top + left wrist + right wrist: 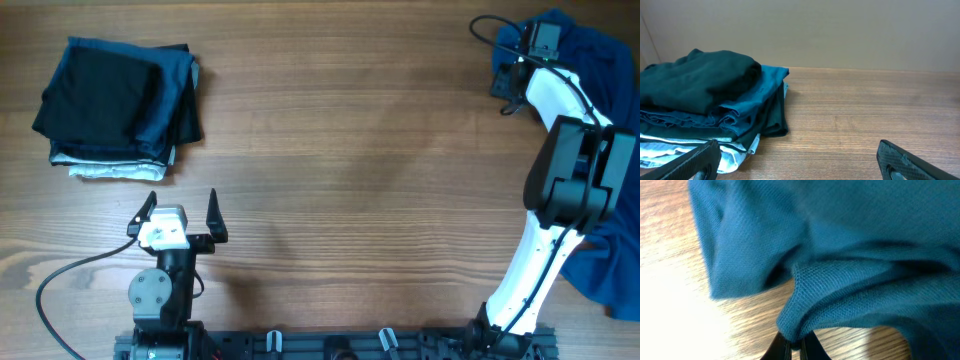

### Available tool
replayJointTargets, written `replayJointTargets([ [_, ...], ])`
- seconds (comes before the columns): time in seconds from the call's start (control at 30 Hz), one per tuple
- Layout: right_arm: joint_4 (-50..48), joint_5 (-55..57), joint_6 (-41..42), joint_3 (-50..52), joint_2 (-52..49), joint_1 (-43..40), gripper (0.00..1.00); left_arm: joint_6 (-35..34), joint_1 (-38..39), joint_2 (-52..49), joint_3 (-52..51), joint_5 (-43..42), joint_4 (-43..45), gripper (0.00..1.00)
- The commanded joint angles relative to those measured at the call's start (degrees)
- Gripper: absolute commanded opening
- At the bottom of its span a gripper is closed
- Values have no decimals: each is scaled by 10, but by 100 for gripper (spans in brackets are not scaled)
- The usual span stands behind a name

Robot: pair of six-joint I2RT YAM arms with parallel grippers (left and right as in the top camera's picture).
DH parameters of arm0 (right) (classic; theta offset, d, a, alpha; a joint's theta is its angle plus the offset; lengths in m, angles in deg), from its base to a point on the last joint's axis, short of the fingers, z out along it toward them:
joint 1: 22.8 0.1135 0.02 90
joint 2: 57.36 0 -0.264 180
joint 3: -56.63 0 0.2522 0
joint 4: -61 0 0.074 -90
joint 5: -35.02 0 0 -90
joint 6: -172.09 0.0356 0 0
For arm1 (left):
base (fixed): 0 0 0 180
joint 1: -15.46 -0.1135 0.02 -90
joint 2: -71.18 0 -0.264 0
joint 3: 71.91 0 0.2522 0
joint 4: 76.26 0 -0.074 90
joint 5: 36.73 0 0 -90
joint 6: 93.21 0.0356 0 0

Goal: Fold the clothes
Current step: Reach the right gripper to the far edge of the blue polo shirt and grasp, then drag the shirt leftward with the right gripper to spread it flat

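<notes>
The medium-blue T-shirt [600, 60] lies crumpled at the table's far right, running from the back corner down past the right arm's base. My right gripper [520, 68] is at the shirt's back-left edge. In the right wrist view its fingers [796, 347] are shut on a pinched fold of the blue shirt fabric [840, 255], lifted a little above the wood. My left gripper [178, 215] is open and empty near the front left, apart from any cloth; its two fingertips [800, 162] frame bare wood.
A stack of folded garments, black and dark navy on top of a white-grey one [120, 105], sits at the back left; it also shows in the left wrist view [705, 100]. A black cable [70, 275] runs from the left gripper.
</notes>
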Motion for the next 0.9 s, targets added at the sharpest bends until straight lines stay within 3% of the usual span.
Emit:
replayJointTargets([
  [0.0, 11, -21, 2, -5, -14, 31, 4, 13, 4, 4, -3, 9, 2, 100],
  [0.17, 29, 98, 2, -5, -12, 68, 4, 13, 4, 4, -3, 9, 2, 100],
  [0.53, 47, -195, 0, -5, -11, 175, 4, 12, 4, 4, -3, 9, 2, 100],
  [0.7, 51, -155, -76, -5, -11, 243, 4, 12, 4, 4, -3, 9, 2, 100],
  [0.87, 50, -144, -74, -5, -11, 270, 6, 12, 4, 4, -3, 9, 2, 100],
])
